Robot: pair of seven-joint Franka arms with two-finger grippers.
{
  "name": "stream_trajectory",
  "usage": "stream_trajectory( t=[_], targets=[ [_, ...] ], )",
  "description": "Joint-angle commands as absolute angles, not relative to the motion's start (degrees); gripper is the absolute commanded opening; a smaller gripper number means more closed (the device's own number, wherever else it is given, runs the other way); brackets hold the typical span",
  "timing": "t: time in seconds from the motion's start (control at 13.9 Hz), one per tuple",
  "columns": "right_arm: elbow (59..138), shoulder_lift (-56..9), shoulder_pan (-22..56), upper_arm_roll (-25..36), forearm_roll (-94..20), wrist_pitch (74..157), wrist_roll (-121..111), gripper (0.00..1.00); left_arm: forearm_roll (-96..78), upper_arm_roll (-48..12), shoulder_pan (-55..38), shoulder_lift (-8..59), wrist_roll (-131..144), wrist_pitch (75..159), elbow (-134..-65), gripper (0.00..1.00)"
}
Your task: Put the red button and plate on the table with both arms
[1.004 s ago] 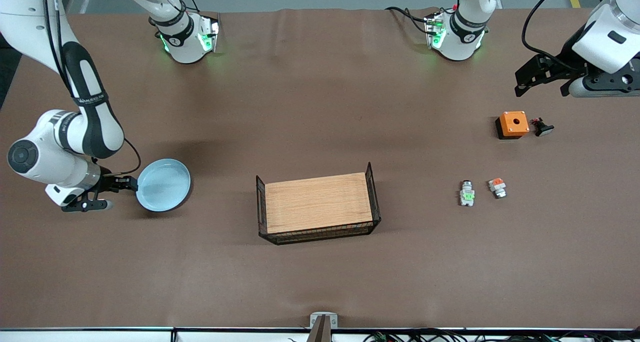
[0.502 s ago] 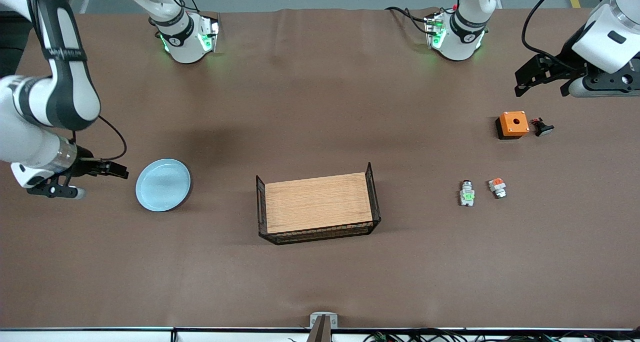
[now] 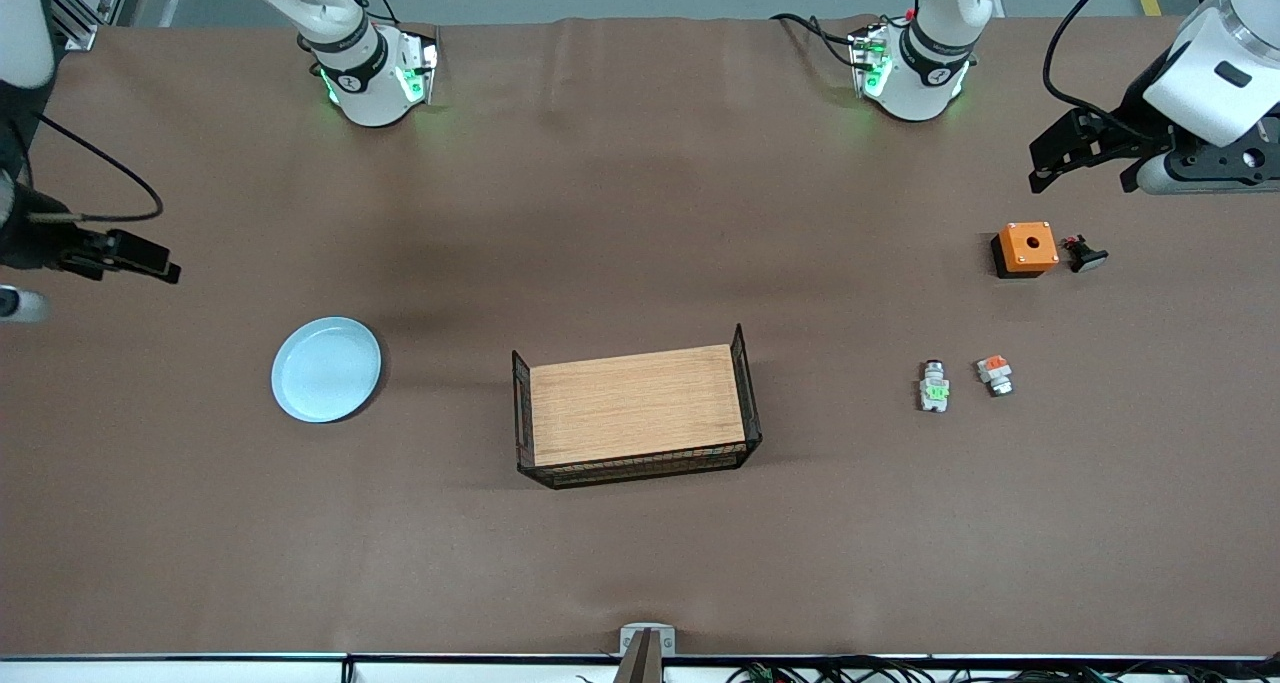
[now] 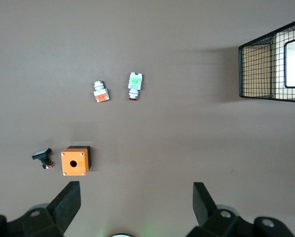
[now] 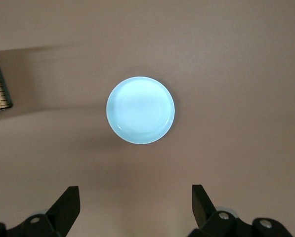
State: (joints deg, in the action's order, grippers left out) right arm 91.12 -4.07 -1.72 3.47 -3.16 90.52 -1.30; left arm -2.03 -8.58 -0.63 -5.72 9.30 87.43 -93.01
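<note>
The pale-blue plate (image 3: 326, 369) (image 5: 140, 109) lies flat on the brown table (image 3: 640, 213) toward the right arm's end, with nothing touching it. My right gripper (image 3: 100, 291) (image 5: 136, 202) hangs open and empty above the table's edge at that end, apart from the plate. The red button (image 3: 993, 371) (image 4: 135, 85), an orange box with a black base, lies on the table toward the left arm's end. My left gripper (image 3: 1085, 181) (image 4: 136, 197) waits open and empty in the air over the table near the orange box (image 3: 1025, 248) (image 4: 76, 160).
A wooden tray (image 3: 635, 413) (image 4: 275, 66) with black wire ends stands mid-table. A tiny whitish part with an orange-red block (image 3: 995, 374) (image 4: 101, 93) lies beside a similar one with a green block. A small black piece (image 3: 1085, 254) (image 4: 42, 157) sits next to the orange box.
My right gripper has let go of the plate's rim, opened wide and drawn up and away toward the right arm's end. The plate stays on the table. The left arm has not moved.
</note>
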Motion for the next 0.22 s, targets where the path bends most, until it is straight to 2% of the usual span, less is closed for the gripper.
stream_trajectory(
  t=[0.0, 0.14],
  targets=[
    [86.1, -3.9, -0.3, 3.6, -2.5, 86.8, -0.3, 1.0, -0.9, -8.8, -0.9, -6.5, 9.9, 86.9, -93.3, 1.0],
    [86.0, -1.9, 0.0, 3.4, -2.5, 86.7, -0.3, 1.0, -0.9, -8.8, -0.9, -6.6, 9.9, 86.9, -93.2, 1.0]
  ],
)
